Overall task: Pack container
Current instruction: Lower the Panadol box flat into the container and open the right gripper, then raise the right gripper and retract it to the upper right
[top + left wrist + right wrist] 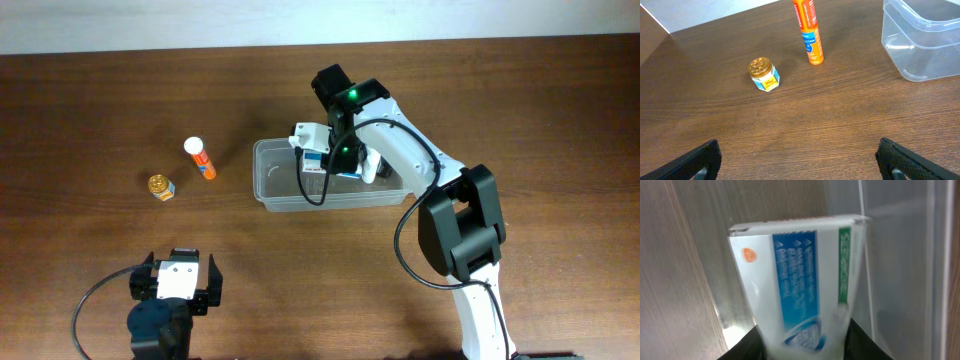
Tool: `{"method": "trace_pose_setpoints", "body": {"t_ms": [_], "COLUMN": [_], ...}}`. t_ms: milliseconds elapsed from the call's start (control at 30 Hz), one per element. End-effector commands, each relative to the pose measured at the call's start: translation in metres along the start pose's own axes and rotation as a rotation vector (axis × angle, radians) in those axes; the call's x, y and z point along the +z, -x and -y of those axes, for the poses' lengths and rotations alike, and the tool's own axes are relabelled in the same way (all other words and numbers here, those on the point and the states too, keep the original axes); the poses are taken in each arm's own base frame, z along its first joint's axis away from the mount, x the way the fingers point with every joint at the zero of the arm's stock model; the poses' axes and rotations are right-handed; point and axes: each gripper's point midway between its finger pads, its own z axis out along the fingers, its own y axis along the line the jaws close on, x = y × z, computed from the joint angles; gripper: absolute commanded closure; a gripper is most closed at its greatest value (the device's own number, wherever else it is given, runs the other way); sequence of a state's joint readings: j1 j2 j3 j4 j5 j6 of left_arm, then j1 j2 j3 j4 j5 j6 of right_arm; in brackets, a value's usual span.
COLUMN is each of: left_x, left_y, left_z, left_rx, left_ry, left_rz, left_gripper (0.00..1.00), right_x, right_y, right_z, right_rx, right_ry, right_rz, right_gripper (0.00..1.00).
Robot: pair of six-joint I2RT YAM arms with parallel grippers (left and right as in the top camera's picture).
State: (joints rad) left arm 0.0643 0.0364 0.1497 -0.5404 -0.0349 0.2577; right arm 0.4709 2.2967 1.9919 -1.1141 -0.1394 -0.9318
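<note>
Container (275, 192) partly hidden beneath right claw (335, 166) and blurred box (800, 280).

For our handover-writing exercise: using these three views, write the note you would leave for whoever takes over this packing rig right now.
Left hand: open, empty, low over the table, away from everything.
Right hand: over the container, white-and-blue box between its fingers; gripping or releasing, cannot tell.
Done: the box is within the container's walls.
Left: the orange tube and gold-lidded jar sit on the table beside the container; pack both.
</note>
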Motion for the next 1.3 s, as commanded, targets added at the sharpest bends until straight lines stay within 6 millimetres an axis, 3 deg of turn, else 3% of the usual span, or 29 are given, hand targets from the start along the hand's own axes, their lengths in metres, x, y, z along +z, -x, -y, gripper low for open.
{"method": "trace_pose_setpoints", "body": {"t_ms": [0, 300, 467, 667, 967, 1000, 1133, 1267], "left_x": [0.000, 0.000, 0.000, 0.000, 0.000, 0.000, 0.000, 0.000], "left_y": [-0.002, -0.002, -0.002, -0.002, -0.002, -0.002, -0.002, -0.002], "left_z": [-0.001, -0.001, -0.001, -0.001, -0.001, -0.001, -0.001, -0.001], "left_rx": [-0.008, -0.008, -0.008, -0.008, -0.008, -0.008, -0.008, -0.008], "left_ry": [0.008, 0.008, 0.008, 0.008, 0.008, 0.008, 0.008, 0.008], "left_rz": [-0.009, -0.009, -0.009, -0.009, -0.009, -0.009, -0.009, -0.009], "left_gripper": [0.00, 0.00, 0.00, 0.00, 0.00, 0.00, 0.00, 0.00], "right_x": [0.008, 0.008, -0.005, -0.062, -0.149, -0.164, -0.191, -0.211], "right_y": [0.000, 0.003, 0.013, 0.041, 0.057, 0.060, 0.064, 0.049], "right_z": [-0.004, 0.001, 0.012, 0.013, -0.005, -0.003, 0.007, 0.027], "right_rx": [-0.004, -0.008, 0.052, 0.082, 0.177, 0.248, 0.421, 0.767], "right_ry": [0.025, 0.004, -0.035, -0.031, -0.011, -0.031, -0.068, -0.100], "right_rz": [0.004, 0.017, 0.045, 0.146, 0.235, 0.264, 0.331, 0.375], "right_gripper": [0.57, 0.43, 0.32, 0.27, 0.18, 0.18, 0.17, 0.17]}}
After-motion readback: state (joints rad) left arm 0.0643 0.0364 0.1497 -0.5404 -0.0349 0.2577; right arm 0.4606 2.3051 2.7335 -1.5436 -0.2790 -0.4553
